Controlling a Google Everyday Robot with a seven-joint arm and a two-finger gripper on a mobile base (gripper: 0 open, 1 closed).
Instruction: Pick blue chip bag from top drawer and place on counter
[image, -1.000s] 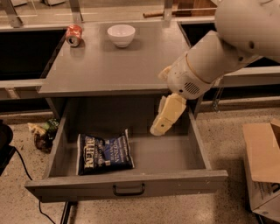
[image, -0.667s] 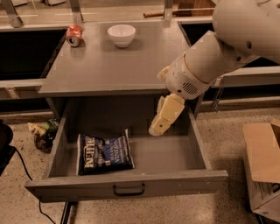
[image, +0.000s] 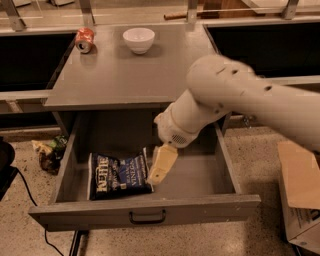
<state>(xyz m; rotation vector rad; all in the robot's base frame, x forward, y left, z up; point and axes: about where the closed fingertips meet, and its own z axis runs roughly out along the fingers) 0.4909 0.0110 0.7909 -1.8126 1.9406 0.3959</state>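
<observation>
The blue chip bag (image: 118, 174), dark navy with white lettering, lies flat in the left half of the open top drawer (image: 197, 182). The drawer's front panel carries a dark curved handle (image: 147, 217). My gripper (image: 159, 167) hangs inside the drawer, its cream fingers pointing down at the bag's right edge, touching or just above it. The grey counter (image: 130, 75) lies above and behind the drawer.
A crushed red soda can (image: 84, 39) and a white bowl (image: 138, 39) stand at the back of the counter. A cardboard box (image: 300, 195) sits on the floor to the right. Some clutter (image: 48, 151) lies on the floor left of the drawer.
My arm has swung left and down into the drawer. The gripper has moved from the drawer's right middle to the right edge of the chip bag.
</observation>
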